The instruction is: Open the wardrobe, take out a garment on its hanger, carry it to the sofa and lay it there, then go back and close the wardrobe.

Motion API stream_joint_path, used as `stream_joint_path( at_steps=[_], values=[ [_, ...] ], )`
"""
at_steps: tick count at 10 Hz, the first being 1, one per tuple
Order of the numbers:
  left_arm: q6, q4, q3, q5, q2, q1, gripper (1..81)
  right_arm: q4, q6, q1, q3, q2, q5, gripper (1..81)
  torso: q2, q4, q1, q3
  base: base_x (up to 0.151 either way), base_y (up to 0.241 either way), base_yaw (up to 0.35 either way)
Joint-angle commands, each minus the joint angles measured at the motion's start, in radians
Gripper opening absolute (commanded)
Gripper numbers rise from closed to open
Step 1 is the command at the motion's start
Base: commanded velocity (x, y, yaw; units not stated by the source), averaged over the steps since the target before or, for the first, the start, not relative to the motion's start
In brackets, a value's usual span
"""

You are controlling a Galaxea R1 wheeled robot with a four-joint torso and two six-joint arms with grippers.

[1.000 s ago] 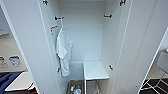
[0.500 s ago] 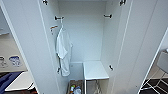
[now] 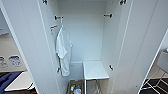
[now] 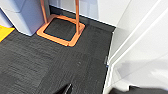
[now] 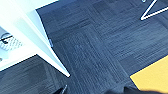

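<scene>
The wardrobe [image 3: 82, 37] is standing open before the robot, both of its slim white doors swung wide, one on each side of the head view. Inside, a white short-sleeved shirt [image 3: 63, 51] is hanging from a short dark peg [image 3: 58, 17] on the left inner wall, drooping down toward a lower hook. A matching peg [image 3: 108, 15] is sticking out from the right inner wall with nothing on it. A white shelf [image 3: 95, 70] is sitting low on the right side of the interior, and to the left of it a basket [image 3: 75, 88] is holding a few colourful items that are too blurred to name. A strip of blue [image 3: 7, 80] is showing at the lower left edge, past the left door; whether it is the sofa cannot be told.

In the left wrist view, dark grey carpet [image 4: 50, 65] is spreading beneath the arm, with an orange metal frame [image 4: 62, 31] standing on it beside a pale blue-grey cabinet [image 4: 23, 15], and a white wardrobe door [image 4: 140, 50] is rising alongside. In the right wrist view, the same carpet is lying under a white door edge [image 5: 37, 42], with a yellow floor patch [image 5: 152, 77] near one corner.

Whether either gripper's fingers are spread or pressed together cannot be told.
</scene>
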Motion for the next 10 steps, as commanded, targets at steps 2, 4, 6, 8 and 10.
stream_joint_path(
  at_steps=[2,4,6,8,10],
  values=[
    [-0.288,-0.029,-0.128,0.029,-0.092,-0.228,81.1,0.284,0.010,0.234,-0.134,-0.085,-0.138,81.1,0.000,0.000,0.000,0.000,0.000,0.000,0.000],
    [-0.351,-0.029,-0.073,0.064,-0.083,-0.294,81.1,0.397,0.008,0.303,-0.108,-0.087,-0.210,81.1,0.000,0.000,0.000,0.000,0.000,0.000,0.000],
    [-0.369,-0.030,0.036,0.073,-0.092,-0.349,81.1,0.440,0.008,0.375,-0.042,-0.085,-0.238,81.1,0.001,0.000,0.001,-0.001,0.000,0.000,0.000],
    [-0.371,-0.032,0.092,0.087,-0.078,-0.390,81.1,0.486,0.008,0.427,0.030,-0.066,-0.285,81.1,0.001,0.000,0.002,-0.001,0.000,0.000,0.000],
    [-0.373,-0.026,0.101,0.127,-0.020,-0.426,81.1,0.489,0.007,0.429,0.083,0.011,-0.287,81.1,0.001,0.000,0.002,-0.001,0.000,0.000,0.000]
  ],
)
